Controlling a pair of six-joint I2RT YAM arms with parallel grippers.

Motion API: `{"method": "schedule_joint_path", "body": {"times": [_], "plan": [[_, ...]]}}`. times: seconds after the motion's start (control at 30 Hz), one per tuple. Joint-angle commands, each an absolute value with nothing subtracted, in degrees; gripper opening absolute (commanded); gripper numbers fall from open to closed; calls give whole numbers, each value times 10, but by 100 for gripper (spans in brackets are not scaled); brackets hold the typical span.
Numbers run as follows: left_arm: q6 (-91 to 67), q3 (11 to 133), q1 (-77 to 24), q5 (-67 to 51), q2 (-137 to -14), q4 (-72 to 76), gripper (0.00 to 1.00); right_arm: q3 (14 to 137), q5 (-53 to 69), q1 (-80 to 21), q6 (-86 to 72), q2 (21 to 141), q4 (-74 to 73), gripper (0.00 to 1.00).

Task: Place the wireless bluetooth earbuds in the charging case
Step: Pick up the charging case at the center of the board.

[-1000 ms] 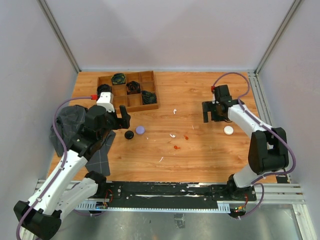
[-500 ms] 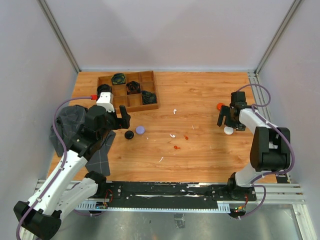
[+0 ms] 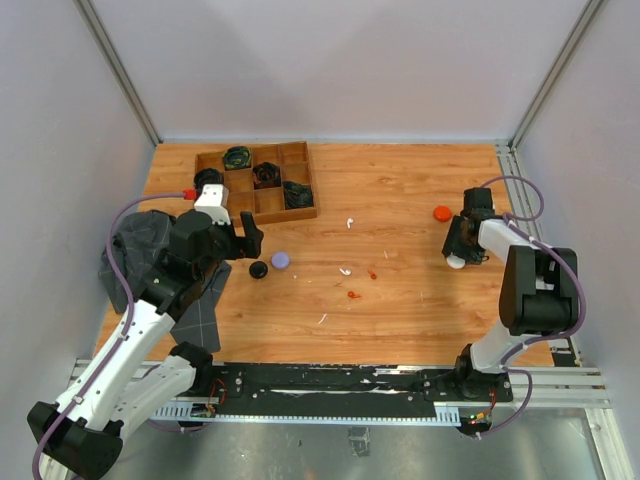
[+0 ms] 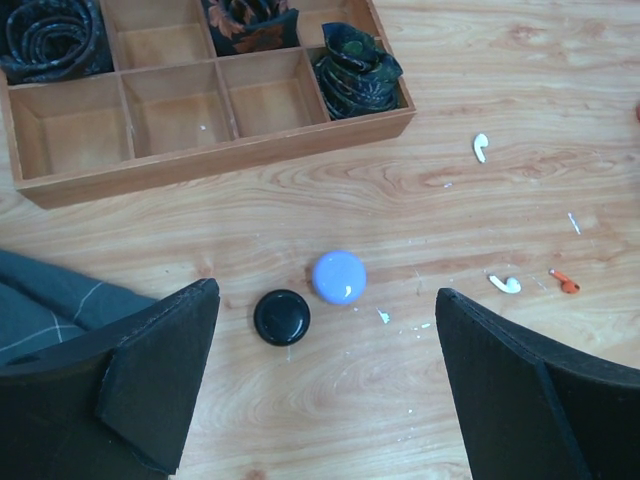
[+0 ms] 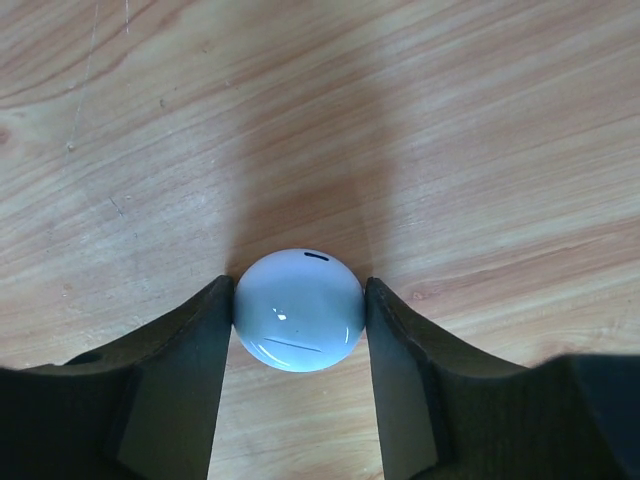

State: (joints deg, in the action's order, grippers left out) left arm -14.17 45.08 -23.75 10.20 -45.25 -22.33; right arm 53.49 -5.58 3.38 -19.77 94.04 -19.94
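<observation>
Two right fingers (image 5: pixel 180 380) snug on the white case (image 5: pixel 298 310) near the table edge (image 3: pixel 496 160); left fingers (image 4: pixel 160 370) wide, empty.

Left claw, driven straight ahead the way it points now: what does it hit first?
Probably the black puck, nearest in the open gap of the left claw; the lavender puck sits just beyond. Depth is unclear.

The left arm stretches forward, its pincer (image 3: pixel 248 238) spread wide and holding nothing. The right arm is folded back, its pincer (image 3: pixel 458 250) lowered, fingers (image 5: pixel 180 370) touching both sides of a white round case (image 5: pixel 298 312).
</observation>
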Motion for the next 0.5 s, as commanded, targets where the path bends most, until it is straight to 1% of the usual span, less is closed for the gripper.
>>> {"method": "schedule_joint_path", "body": {"times": [0.0,0.07,0.2,0.37,0.47], "plan": [[-138,451,-233,68,-454,-200,95,512,-53,32,-208,926,-197,47],[-140,455,-233,46,-461,-200,95,511,-47,21,-203,912,-200,45],[-152,466,-233,-2,-481,-206,94,513,-31,-12,-183,886,-206,44],[-169,480,-233,-61,-504,-215,95,546,-9,-80,-126,858,-232,45],[-191,481,-233,-86,-515,-210,94,570,5,-137,-78,838,-242,45]]}}
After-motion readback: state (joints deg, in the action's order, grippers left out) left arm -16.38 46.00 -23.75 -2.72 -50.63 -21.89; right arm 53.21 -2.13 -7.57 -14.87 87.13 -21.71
